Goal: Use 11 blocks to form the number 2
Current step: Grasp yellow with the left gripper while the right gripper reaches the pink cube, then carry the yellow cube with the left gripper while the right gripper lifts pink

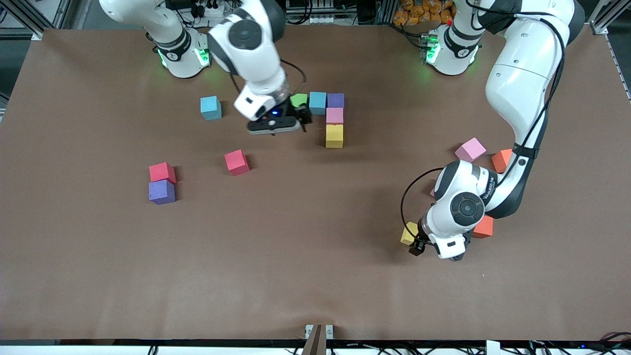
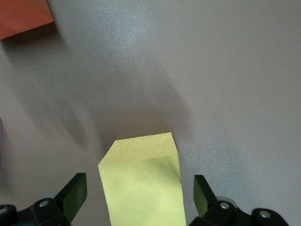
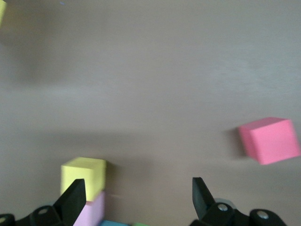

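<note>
Brown tabletop (image 1: 315, 276) carries five placed blocks: green (image 1: 297, 100), blue (image 1: 318, 102) and purple (image 1: 335, 100) in a row, pink (image 1: 334, 115) and yellow (image 1: 334, 135) running down toward the camera. Right gripper (image 1: 283, 120), jaws apart, hangs by the green one. Left gripper (image 2: 138, 200), jaws apart, straddles a loose yellow block (image 2: 141, 181) squarely, so it is nearer. Visible cubes: two yellow, blue, purple, red, orange; three pink; one green.

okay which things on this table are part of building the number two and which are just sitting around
Part of the job:
the started digit: green block, blue block, purple block, pink block, yellow block
loose blocks
left gripper, right gripper

Lying about:
cables above the table's edge
</note>
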